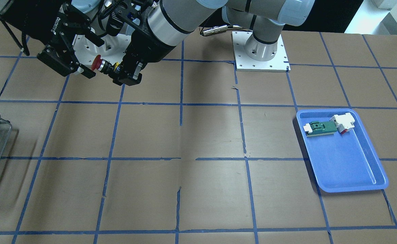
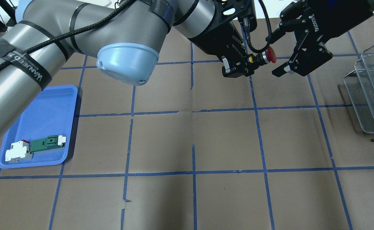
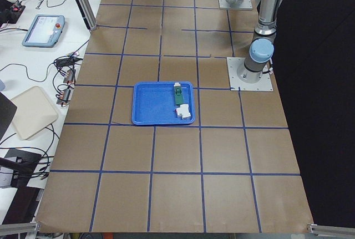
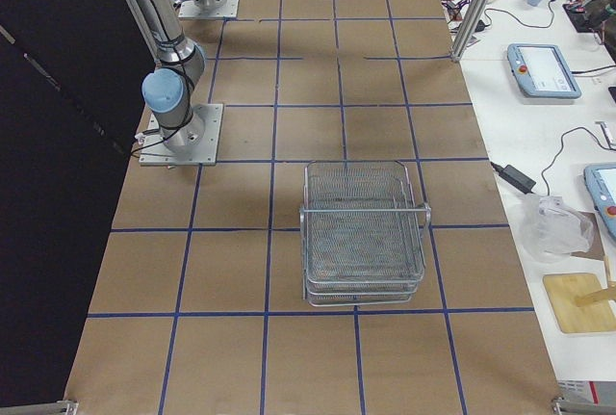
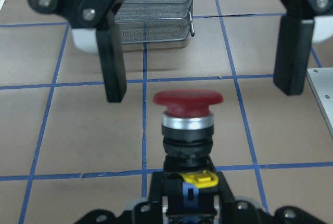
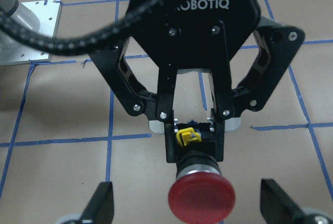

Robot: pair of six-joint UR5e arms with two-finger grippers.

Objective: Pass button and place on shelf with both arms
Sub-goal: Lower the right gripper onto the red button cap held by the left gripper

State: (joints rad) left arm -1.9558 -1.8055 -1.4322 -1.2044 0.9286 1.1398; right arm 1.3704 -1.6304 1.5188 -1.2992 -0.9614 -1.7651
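Front-facing view: the button (image 1: 99, 64) is held in the air above the table (image 1: 202, 135), over the middle of its width; its long axis is tilted, red cap higher and toward the right gripper (image 1: 90, 57), black body clamped in the left gripper (image 1: 116, 69); overhead view: the right gripper's fingers (image 2: 279, 72) are spread wide either side of the cap, not touching; the shelf (image 2: 372, 89) stands well apart at the table's end; left wrist view: domed red cap, silver collar, black body, yellow tab; a gap shows on both sides of the cap.
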